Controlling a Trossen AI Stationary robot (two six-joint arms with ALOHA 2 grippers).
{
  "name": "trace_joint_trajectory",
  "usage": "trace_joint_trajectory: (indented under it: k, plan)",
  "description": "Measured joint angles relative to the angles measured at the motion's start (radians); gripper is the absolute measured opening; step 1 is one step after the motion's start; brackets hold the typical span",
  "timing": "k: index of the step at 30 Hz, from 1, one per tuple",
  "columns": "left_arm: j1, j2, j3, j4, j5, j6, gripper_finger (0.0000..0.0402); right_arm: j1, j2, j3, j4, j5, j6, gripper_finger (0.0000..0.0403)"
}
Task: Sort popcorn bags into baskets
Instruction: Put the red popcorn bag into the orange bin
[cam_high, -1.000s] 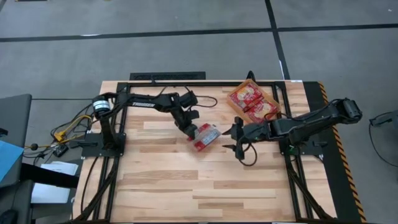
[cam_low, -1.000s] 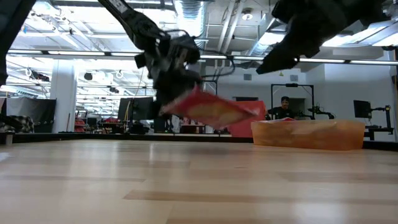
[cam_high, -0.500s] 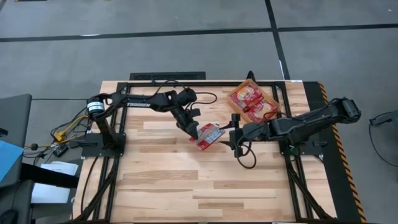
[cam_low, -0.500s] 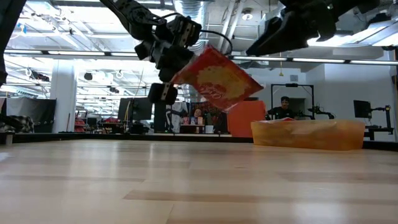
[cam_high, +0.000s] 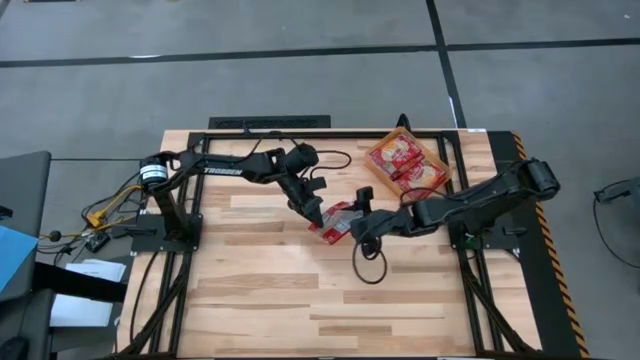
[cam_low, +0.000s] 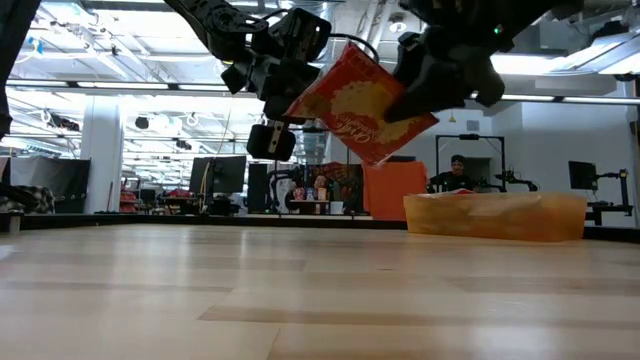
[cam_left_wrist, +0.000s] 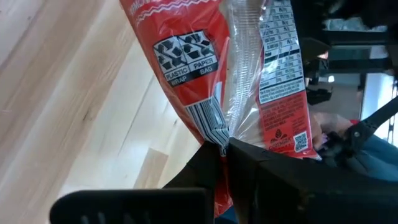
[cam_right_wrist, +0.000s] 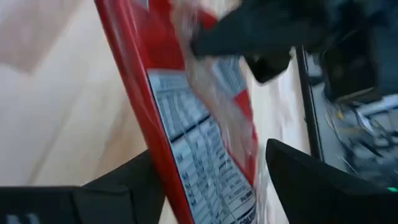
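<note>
Mid-counter, above the wood, the left gripper is pinched tight on one edge of a red popcorn bag, holding it tilted in the air. The right gripper is at the bag's other end, fingers spread wide with the bag between them, not closed on it yet as far as I can tell. Looks like a handover from left to right, judging by the pose.

Progress: the orange basket sits at the far right part of the counter, near the right arm's base, already holding popcorn bags — two visible from above, maybe more stacked under, can't tell. The bag in the air is still to go in.

Count: one basket in view, one bag held, at least two bags in the basket. No other loose bags visible on the counter, so this may be the last one.
</note>
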Motion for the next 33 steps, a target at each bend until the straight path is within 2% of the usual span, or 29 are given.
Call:
trace_joint_trajectory:
  k: [4, 8, 11, 12, 17, 21, 25, 30, 33]
  plan:
    - [-0.006, 0.000, 0.000, -0.002, -0.007, 0.003, 0.0005, 0.015, 0.056, 0.064, -0.088, 0.047, -0.001, 0.0233]
    - [-0.007, 0.000, 0.000, 0.020, -0.011, -0.009, 0.0021, 0.032, 0.089, 0.112, -0.167, 0.043, -0.002, 0.0131]
    - [-0.007, 0.000, 0.000, 0.044, -0.010, -0.024, 0.0046, 0.048, 0.099, 0.119, -0.189, 0.044, 0.024, 0.0042]
    - [-0.007, 0.000, 0.000, 0.055, -0.009, -0.025, 0.0056, 0.053, 0.095, 0.120, -0.199, 0.042, 0.045, 0.0026]
    - [0.026, -0.001, 0.000, 0.125, 0.043, -0.032, 0.0109, 0.057, 0.064, 0.124, -0.266, 0.011, 0.238, 0.0031]
    - [0.073, -0.001, 0.000, 0.183, 0.037, -0.033, 0.0139, 0.056, 0.018, 0.076, -0.300, -0.051, 0.405, 0.0018]
    - [0.124, -0.003, 0.002, 0.244, 0.014, -0.038, 0.0160, 0.053, -0.044, -0.002, -0.284, -0.074, 0.698, 0.0023]
    - [0.172, -0.003, 0.002, 0.397, 0.010, -0.083, 0.0169, 0.026, -0.176, -0.150, -0.210, 0.007, 1.098, 0.0019]
    - [0.191, -0.003, 0.002, 0.474, 0.001, -0.118, 0.0169, -0.004, -0.290, -0.245, -0.171, 0.100, 1.324, 0.0019]
